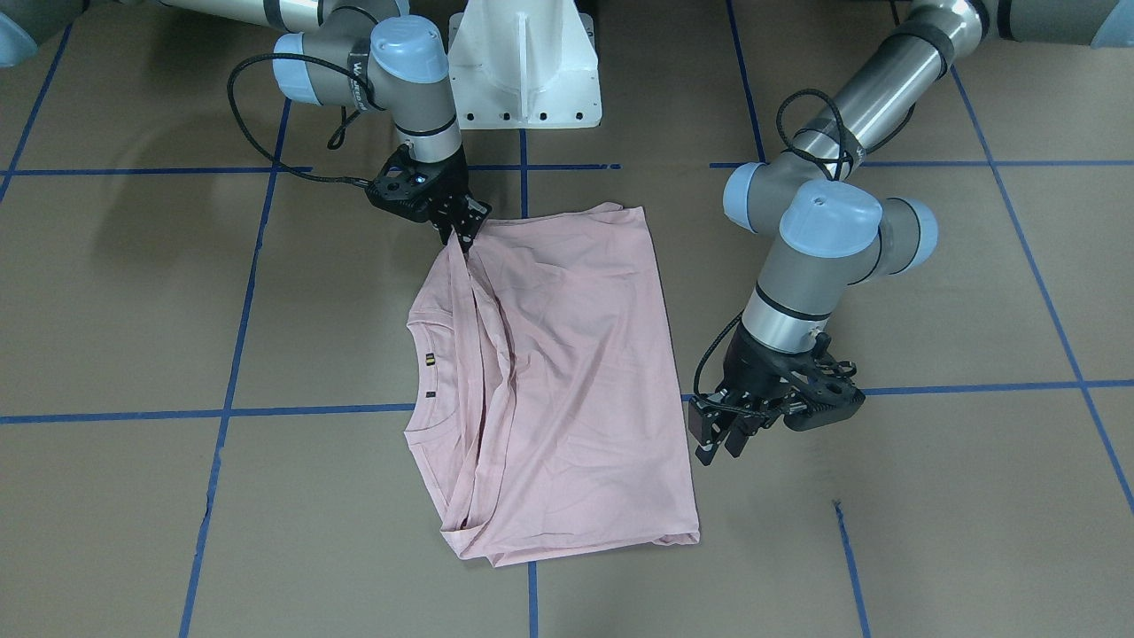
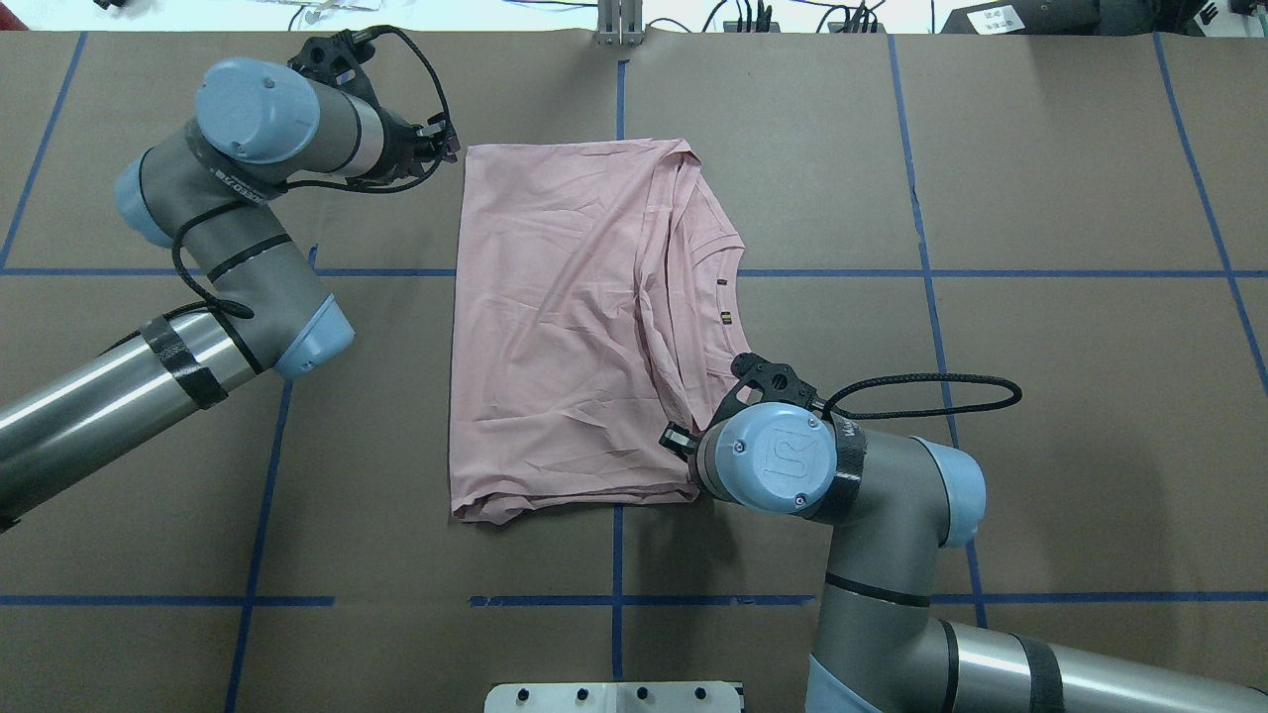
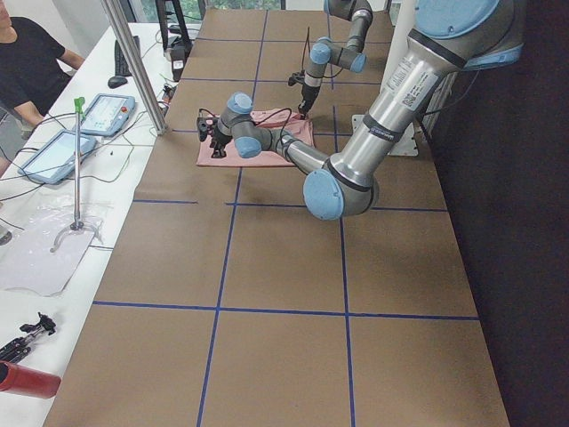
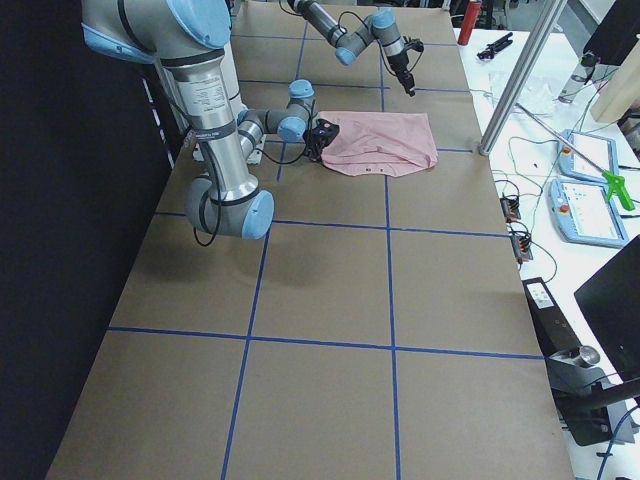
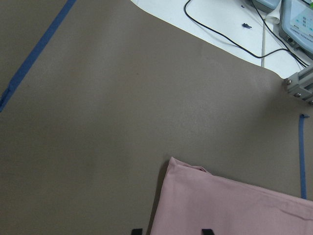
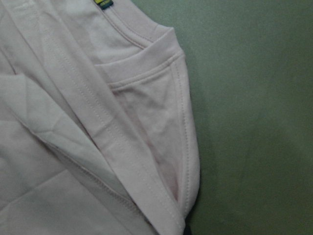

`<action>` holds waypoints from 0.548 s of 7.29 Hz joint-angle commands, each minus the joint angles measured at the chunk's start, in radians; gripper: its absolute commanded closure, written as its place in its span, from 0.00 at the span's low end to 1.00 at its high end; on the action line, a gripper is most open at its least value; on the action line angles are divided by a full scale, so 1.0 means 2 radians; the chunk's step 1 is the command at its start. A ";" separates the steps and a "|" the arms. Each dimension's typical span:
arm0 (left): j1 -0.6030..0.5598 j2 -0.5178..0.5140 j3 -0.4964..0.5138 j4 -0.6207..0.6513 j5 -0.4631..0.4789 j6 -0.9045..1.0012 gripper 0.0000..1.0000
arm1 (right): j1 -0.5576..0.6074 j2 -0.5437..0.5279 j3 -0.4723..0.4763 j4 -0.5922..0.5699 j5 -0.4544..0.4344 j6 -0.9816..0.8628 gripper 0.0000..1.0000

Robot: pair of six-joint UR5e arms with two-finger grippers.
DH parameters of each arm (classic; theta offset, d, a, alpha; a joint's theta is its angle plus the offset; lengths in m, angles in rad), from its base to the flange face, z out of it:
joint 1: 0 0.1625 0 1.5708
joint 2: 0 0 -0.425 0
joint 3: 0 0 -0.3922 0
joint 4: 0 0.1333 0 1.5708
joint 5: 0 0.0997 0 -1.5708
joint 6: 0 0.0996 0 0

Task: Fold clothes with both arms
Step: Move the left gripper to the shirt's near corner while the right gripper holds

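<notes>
Pink cotton is bunched in the right hand (image 1: 460,232). Its fingers are drawn together on the shoulder-end corner of the T-shirt (image 1: 576,372), upper left of the garment in the front view, and creases fan away from the pinch.

Left hand (image 1: 719,452) is part open with nothing in it, just beside the hem corner at lower right of that view. In its wrist view the fingertips (image 5: 207,231) straddle the hem edge, one over bare tabletop (image 1: 930,532), one over cloth.

T-shirt lies mid-tabletop, sleeves tucked in, collar (image 1: 432,377) toward frame left, print not visible.

Judgement: the step in hand is securing the second grip.
- Left should descend straight and catch every layer at the corner, not only the top ply.
- Right should hold low without pulling, so the hem is not dragged away from the open fingers.
</notes>
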 commanded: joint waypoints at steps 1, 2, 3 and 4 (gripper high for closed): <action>0.000 0.011 -0.027 0.005 -0.001 -0.001 0.50 | 0.002 0.001 0.010 -0.002 0.002 -0.003 1.00; 0.001 0.035 -0.066 0.006 -0.002 -0.010 0.50 | 0.003 -0.003 0.018 -0.003 0.005 -0.003 1.00; 0.004 0.054 -0.095 0.007 -0.024 -0.032 0.50 | 0.006 -0.009 0.025 -0.003 0.005 -0.003 1.00; 0.005 0.067 -0.131 0.015 -0.039 -0.072 0.50 | 0.001 -0.027 0.047 -0.003 0.005 -0.002 1.00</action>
